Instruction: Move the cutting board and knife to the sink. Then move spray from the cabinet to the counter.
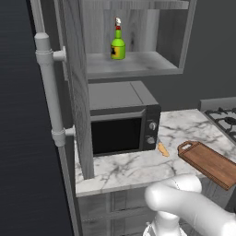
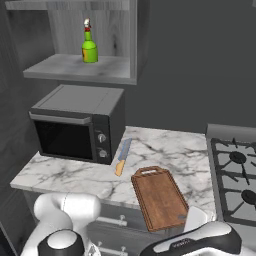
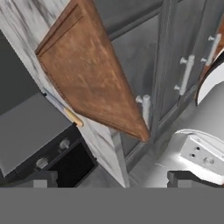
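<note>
Left base view. You have the cutting board (image 1: 210, 162) lying flat at the right end of the worktop (image 1: 133, 168), its near corner hanging past the front edge, handle toward the microwave (image 1: 122, 130). The knife (image 1: 162, 149) lies just beside the microwave's front corner, apart from the board. The spray (image 1: 118, 44) stands upright on the cabinet (image 1: 138, 64) shelf above, out of the way until the second step.

Right base view. Your board (image 2: 159, 197) overhangs the worktop edge, which I judge leaves a lip for gripping. The knife (image 2: 122, 156) lies between microwave and board, blade away from you. The stove (image 2: 235, 175) sits to the right.

Hand view. Your pincer (image 3: 112, 179) hangs released, nothing between its tips, higher than the worktop, looking down at the board (image 3: 87, 74) and the knife (image 3: 63, 109).
</note>
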Motion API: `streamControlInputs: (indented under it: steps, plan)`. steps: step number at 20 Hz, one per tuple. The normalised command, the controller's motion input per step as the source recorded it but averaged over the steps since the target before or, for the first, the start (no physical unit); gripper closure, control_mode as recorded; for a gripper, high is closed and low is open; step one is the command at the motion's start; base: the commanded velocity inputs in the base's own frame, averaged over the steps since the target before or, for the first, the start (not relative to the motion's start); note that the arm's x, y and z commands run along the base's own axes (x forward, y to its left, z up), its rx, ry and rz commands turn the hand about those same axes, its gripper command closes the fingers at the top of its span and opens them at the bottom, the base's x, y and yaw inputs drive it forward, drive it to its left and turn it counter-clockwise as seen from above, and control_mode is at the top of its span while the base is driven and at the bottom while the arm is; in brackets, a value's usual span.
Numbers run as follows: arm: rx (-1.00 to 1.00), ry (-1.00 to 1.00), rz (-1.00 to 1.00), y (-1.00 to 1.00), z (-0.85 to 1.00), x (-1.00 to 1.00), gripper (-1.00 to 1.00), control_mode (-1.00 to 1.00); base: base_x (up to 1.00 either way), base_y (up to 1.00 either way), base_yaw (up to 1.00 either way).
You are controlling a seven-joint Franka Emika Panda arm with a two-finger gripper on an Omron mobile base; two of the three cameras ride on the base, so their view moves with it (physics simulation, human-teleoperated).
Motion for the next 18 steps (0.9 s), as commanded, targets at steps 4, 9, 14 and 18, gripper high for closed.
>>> streamControlInputs:
  steps: [4, 9, 14, 18]
  plan:
    - [0.00, -0.14, 0.00, 0.01, -0.12, 0.11, -1.00, -1.00, 0.00, 0.00, 0.00]
    - [0.00, -0.15, 0.00, 0.06, -0.16, 0.13, -1.00, -1.00, 0.00, 0.00, 0.00]
    - [0.00, -0.10, 0.00, 0.01, -0.22, 0.14, -1.00, -1.00, 0.00, 0.00, 0.00]
    - [-0.01, -0.11, 0.00, 0.00, -0.26, 0.16, -1.00, -1.00, 0.00, 0.00, 0.00]
